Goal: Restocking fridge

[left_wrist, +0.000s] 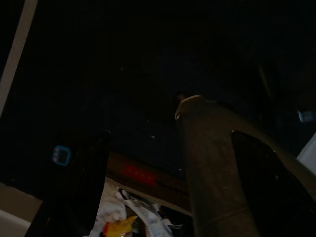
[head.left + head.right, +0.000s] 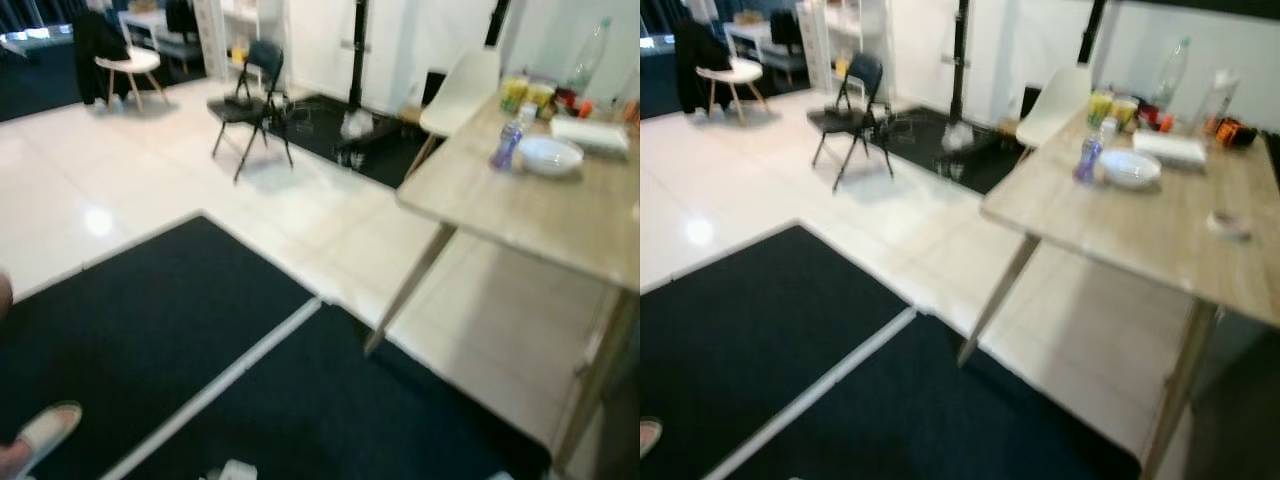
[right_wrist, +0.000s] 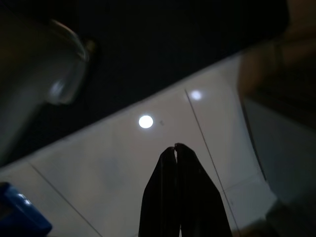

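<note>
Nothing is being gripped between the spread fingers (image 1: 266, 182) of the left gripper (image 1: 168, 182), seen dimly in the left wrist view. The right gripper (image 3: 176, 148) is being held over white floor tiles (image 3: 123, 168), fingertips pressed together, nothing in them. A wooden table (image 2: 1140, 230) with a white bowl (image 2: 1130, 167), a small purple bottle (image 2: 1089, 156) and jars (image 2: 1110, 106) is being seen on the right, beside black mats (image 2: 760, 340). A folding chair (image 2: 852, 105) is being seen beyond.

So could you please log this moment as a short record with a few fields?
Setting: room with white tile floor and black mats
Table: wooden table on the robot's right
On table: white bowl, small bottle, tall clear bottle
Seating: black folding chair, white chair
Left gripper: fingers apart, empty
Right gripper: shut, above the tiles
</note>
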Controlling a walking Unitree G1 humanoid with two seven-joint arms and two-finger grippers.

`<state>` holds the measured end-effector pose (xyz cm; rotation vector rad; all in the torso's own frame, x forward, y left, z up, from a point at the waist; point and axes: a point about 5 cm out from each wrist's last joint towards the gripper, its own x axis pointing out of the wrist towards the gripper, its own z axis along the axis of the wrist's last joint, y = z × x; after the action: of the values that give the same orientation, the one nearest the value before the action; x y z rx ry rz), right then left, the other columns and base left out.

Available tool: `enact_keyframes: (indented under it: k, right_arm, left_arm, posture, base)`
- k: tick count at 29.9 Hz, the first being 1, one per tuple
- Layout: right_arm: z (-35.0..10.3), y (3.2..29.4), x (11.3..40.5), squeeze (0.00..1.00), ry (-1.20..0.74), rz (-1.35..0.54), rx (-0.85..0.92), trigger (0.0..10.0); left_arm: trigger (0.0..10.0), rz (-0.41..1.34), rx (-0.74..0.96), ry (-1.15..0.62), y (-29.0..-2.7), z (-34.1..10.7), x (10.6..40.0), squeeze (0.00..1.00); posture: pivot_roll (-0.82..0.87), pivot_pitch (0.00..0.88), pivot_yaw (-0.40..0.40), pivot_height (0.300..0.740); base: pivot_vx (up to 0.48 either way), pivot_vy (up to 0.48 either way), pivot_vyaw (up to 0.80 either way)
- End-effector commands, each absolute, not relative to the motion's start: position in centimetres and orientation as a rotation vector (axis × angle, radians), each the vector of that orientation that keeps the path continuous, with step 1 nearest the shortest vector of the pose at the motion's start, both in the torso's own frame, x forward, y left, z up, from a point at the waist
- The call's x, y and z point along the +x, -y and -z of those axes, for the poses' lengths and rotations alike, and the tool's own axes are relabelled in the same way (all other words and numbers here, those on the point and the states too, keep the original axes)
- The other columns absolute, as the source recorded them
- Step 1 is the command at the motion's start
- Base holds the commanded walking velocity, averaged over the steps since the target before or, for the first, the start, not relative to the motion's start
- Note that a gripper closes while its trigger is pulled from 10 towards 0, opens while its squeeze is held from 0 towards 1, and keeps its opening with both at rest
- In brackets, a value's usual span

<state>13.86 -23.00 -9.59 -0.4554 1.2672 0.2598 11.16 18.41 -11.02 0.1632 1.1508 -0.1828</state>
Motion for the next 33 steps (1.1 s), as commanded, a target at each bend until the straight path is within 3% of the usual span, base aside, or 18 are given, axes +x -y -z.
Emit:
enact_keyframes:
  k: [1,13,27,33]
  right_arm:
    - [9.6,23.3,13.7,0.00,-1.273,-0.244,-0.454,10.0]
    - [9.3,23.5,14.4,0.00,-1.258,-0.242,-0.459,10.0]
    - [9.4,24.0,13.9,0.00,-1.265,-0.242,-0.469,10.0]
    - [9.3,23.7,14.2,0.00,-1.258,-0.244,-0.468,10.0]
  left_arm:
    - [10.0,0.210,0.145,-1.231,-17.2,11.7,9.4,0.00]
    - [10.0,0.224,0.142,-1.219,-16.2,11.6,10.1,0.00]
    - [10.0,0.202,0.162,-1.232,-18.4,11.5,9.6,0.00]
    - [10.0,0.209,0.160,-1.229,-17.9,11.6,9.6,0.00]
  posture:
    - [-0.09,0.000,-0.035,0.740]
    - [-0.10,0.000,-0.036,0.740]
    - [-0.09,0.000,-0.036,0.740]
    - [-0.09,0.000,-0.036,0.740]
  base:
    - [0.266,0.000,0.00]
    - [0.266,0.000,0.00]
    - [0.263,0.000,0.00]
    - [0.264,0.000,0.00]
